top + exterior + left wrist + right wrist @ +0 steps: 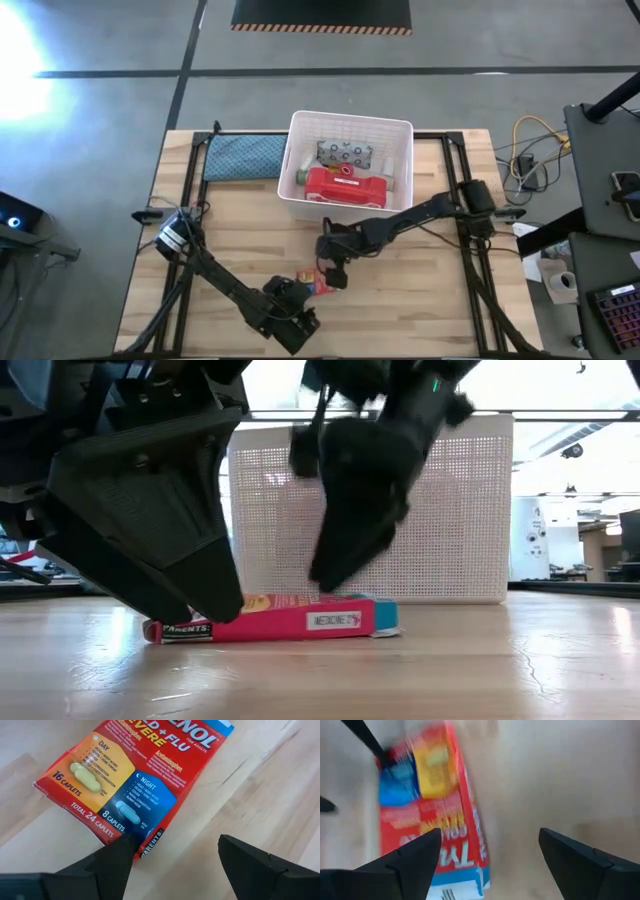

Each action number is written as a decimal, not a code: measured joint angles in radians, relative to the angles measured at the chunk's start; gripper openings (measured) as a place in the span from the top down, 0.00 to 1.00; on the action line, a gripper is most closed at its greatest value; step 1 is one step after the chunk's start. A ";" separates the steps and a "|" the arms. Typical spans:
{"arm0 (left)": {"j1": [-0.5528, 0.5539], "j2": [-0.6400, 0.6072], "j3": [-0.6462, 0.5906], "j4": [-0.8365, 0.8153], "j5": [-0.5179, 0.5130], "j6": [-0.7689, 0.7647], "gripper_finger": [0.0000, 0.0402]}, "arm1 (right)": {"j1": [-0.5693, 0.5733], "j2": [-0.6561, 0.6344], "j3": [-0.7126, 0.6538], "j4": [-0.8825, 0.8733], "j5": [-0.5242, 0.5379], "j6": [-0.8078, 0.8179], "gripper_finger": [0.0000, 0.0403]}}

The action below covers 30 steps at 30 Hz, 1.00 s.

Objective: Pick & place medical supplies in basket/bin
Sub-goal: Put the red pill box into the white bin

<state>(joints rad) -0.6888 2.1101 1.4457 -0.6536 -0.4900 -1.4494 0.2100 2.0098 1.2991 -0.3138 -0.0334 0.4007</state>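
The orange-red box (318,283) lies flat on the table in front of the white bin (404,128). My left gripper (175,847) is open and low at the box's near end; one finger stands at a corner of the box and the other over bare table. My right gripper (490,840) is open and hovers just above the box's far end (340,620), pointing down. The bin holds a red case (345,186), a grey-white pack (345,154) and a green bottle (300,176). My left gripper has one fingertip (120,851) at the box's near corner (142,840), coming in low from the table's near side. I cannot tell whether it touches. The box lies flat on the table.
A blue-grey folded cloth (243,157) lies left of the bin. The bin's slotted wall (450,510) stands right behind the box. Bare wood spreads to the table's left and right of the two grippers.
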 joint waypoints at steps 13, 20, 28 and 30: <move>0.001 0.000 -0.043 0.043 -0.016 -0.002 0.33 | -0.004 0.060 0.028 0.021 -0.305 -0.063 0.19; 0.029 -0.011 -0.038 0.021 -0.074 0.011 0.33 | 0.001 0.042 0.057 0.013 -0.353 -0.052 0.19; 0.072 -0.018 -0.040 -0.021 -0.093 0.083 0.33 | 0.002 0.042 0.058 0.013 -0.368 -0.004 0.19; 0.082 -0.025 -0.041 -0.024 -0.106 0.086 0.33 | 0.000 0.041 0.058 0.012 -0.366 0.020 0.19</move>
<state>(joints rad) -0.6068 2.0851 1.4045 -0.6779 -0.5962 -1.3634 0.2100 2.0510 1.3571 -0.3018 -0.3998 0.4205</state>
